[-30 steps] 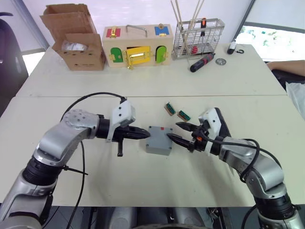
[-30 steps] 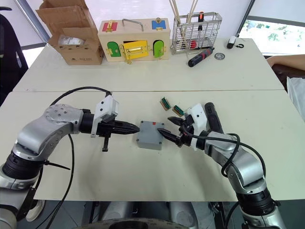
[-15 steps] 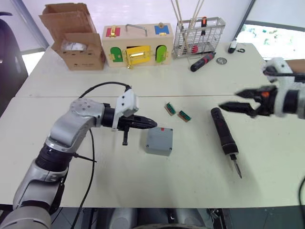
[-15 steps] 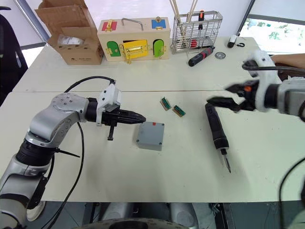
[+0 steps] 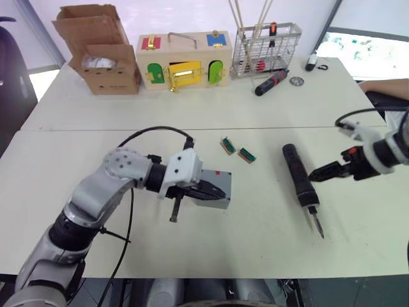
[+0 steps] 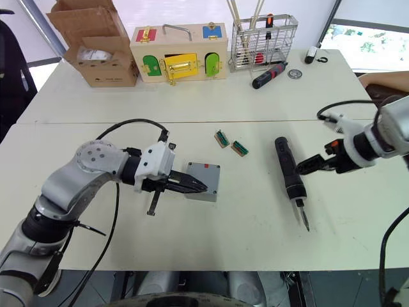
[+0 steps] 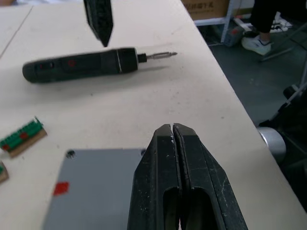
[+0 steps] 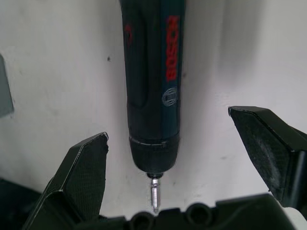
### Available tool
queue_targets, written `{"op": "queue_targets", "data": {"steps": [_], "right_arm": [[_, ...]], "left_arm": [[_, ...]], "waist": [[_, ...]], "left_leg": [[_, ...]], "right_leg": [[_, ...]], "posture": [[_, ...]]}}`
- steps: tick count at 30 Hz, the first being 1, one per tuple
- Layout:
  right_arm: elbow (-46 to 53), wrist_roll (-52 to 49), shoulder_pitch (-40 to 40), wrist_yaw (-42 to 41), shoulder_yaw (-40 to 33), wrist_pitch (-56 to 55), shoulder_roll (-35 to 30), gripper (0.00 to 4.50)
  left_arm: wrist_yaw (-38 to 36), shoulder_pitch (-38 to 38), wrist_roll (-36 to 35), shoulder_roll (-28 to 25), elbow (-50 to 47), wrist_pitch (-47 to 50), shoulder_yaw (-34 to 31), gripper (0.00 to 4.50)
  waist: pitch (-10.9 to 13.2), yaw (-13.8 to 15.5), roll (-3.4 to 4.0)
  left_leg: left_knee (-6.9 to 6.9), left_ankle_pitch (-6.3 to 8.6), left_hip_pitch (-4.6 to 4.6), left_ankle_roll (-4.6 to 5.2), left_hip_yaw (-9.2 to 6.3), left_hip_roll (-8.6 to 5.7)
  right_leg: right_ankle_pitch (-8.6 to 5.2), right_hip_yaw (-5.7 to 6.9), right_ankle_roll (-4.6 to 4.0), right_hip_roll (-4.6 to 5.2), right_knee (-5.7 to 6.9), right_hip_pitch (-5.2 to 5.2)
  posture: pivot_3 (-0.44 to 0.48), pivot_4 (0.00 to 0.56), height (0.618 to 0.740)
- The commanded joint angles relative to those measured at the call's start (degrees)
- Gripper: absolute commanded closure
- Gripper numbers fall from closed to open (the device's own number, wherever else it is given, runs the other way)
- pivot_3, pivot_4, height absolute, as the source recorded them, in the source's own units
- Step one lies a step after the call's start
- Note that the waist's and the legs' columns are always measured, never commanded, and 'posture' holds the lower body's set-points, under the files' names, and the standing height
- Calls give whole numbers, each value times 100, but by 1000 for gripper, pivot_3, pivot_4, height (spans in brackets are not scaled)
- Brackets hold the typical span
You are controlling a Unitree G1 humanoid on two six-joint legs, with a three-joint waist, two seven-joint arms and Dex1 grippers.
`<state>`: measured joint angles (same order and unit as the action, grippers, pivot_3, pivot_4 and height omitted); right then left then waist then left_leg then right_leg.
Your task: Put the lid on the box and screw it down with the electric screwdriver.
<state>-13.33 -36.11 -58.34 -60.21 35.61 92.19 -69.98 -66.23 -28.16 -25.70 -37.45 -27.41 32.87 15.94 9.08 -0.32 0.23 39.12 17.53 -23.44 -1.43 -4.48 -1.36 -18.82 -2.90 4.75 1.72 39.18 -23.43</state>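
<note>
Dark blue-black cylindrical electric screwdriver point(image 5: 300, 181) lies flat on white bench point(image 5: 255, 109), toward right edge, bit toward front edge. Right gripper point(image 5: 316, 174) just beside it, fingers spread. Small square grey box point(image 5: 214, 187) mid-bench; left gripper point(image 5: 217, 190) over it, fingers pressed together.

We see left gripper point(image 5: 216, 190) over the box point(image 5: 217, 189), jaws together | electric screwdriver point(image 5: 300, 178) flat on counter point(image 5: 255, 236) | right gripper point(image 5: 319, 173) just beside it
</note>
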Motion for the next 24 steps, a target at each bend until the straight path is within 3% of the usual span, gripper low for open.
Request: {"op": "queue_targets", "data": {"steps": [1, 14, 24], "right_arm": [[-152, 210, -298, -208, 360, 27, 51, 26], [-243, 948, -379, -464, 1232, -392, 603, 26], [-624, 1242, -185, 243, 682, 21, 1409, 26]], "left_arm": [[276, 158, -139, -93, -427, 196, -214, 4500], [905, 464, -328, -108, -897, 636, -241, 4500], [967, 486, -247, -196, -928, 623, -119, 4500]], "waist": [[0, -6, 0], [-1, -30, -1], [-52, -67, -88]], "left_leg": [[1, 0, 0, 0, 0, -1], [0, 0, 1, 0, -2, -2], [2, -1, 29, -3, -6, 2]], "right_leg": [[0, 0, 0, 2, 0, 1], [0, 2, 0, 1, 1, 0], [1, 2, -2, -3, 1, 31]], "posture": [[0, 150, 740], [0, 150, 740], [0, 150, 740]]}}
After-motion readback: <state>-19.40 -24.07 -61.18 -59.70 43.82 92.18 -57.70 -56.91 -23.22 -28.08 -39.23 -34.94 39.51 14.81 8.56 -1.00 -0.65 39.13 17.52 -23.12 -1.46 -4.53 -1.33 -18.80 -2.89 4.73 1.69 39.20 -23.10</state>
